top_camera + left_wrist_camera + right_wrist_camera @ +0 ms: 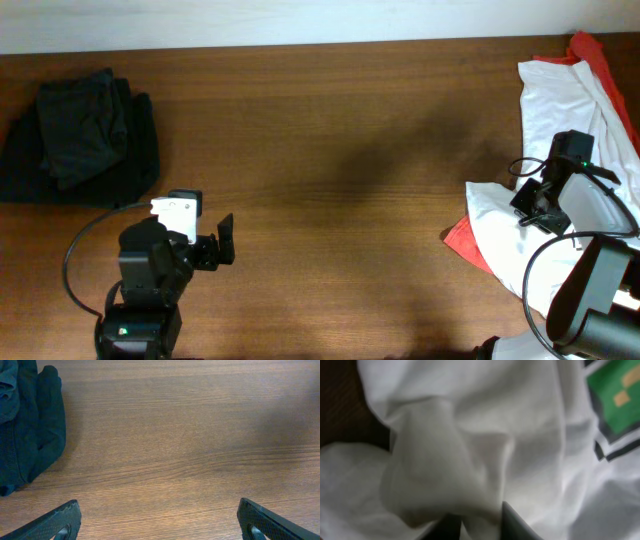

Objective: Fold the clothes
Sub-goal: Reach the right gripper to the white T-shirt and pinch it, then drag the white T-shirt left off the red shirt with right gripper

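A white T-shirt (560,110) lies crumpled at the table's right side, over a red T-shirt (465,240) that shows at its lower left and top right. My right gripper (535,205) is down on the white shirt. In the right wrist view its fingers (480,522) are pinched on a bunched fold of the white cloth (435,460), with the green-and-grey pixel print (615,395) at upper right. My left gripper (222,242) is open and empty over bare wood at lower left; its fingertips (157,520) stand wide apart.
A dark folded garment (75,135) lies at the table's far left and also shows in the left wrist view (27,425). Brown wooden table (330,150) runs between the two arms. The far table edge meets a white wall.
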Controlling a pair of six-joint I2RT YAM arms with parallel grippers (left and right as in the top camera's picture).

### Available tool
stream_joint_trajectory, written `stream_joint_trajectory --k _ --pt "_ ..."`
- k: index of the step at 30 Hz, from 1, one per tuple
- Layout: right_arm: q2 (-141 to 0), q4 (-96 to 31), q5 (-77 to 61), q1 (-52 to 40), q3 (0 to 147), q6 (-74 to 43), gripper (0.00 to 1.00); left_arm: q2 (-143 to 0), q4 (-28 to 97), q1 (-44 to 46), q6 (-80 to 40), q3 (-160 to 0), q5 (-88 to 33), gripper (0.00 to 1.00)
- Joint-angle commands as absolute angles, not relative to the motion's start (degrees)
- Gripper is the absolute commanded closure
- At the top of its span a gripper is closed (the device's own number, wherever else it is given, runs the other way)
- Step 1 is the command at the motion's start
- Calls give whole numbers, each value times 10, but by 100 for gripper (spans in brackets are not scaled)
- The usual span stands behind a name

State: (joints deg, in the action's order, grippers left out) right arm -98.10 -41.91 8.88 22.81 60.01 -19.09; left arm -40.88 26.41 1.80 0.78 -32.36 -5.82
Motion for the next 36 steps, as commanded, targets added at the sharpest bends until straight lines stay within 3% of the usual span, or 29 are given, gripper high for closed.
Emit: stream_joint_trajectory --k 1,13,17,22,26,33,36 --pt "-977 -428 66 230 605 -196 96 -420 264 16 4 -335 -66 1" --pt "-870 -679 -39 229 930 -73 96 -438 264 16 4 -335 -67 1" --pt "-868 -709 -229 224 931 33 96 -438 264 16 4 -335 -66 1" --pt "-864 -701 -421 203 947 75 96 -438 264 16 4 -335 -66 1" --pt "-855 -698 -571 141 957 138 96 -438 264 16 4 -335 -66 1" --pt "-871 -666 -481 -54 956 141 90 -438 264 16 4 -335 -66 1" --pt "-889 -614 -400 -126 956 80 90 -438 264 16 4 -335 -66 1"
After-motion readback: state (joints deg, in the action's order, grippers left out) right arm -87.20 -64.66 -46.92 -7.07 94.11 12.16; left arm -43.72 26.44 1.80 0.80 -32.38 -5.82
